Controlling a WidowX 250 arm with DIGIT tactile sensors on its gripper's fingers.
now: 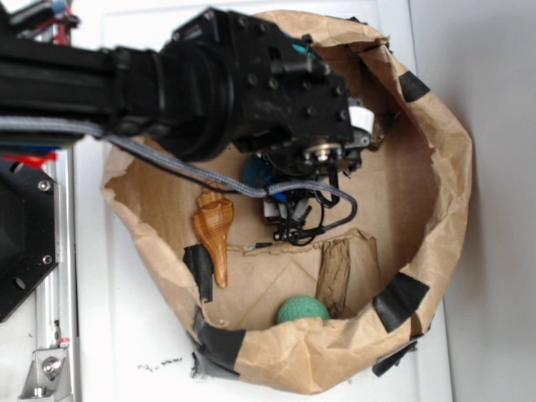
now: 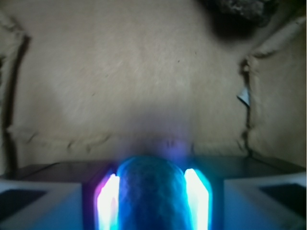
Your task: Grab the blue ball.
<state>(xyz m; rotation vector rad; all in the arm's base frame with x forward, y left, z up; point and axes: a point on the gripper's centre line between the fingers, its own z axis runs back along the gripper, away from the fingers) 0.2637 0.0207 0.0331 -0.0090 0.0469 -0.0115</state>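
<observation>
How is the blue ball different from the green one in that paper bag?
The blue ball sits between the gripper fingers, mostly hidden under the arm; the green ball lies free by the paper wall. Blue is teal, green is green. Both look round.

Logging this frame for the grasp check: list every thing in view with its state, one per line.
gripper: shut on the blue ball
blue ball: held between the fingers
green ball: free, against the bag's wall
orange shell: lying flat, untouched
paper bag: open, rim rolled down
</observation>
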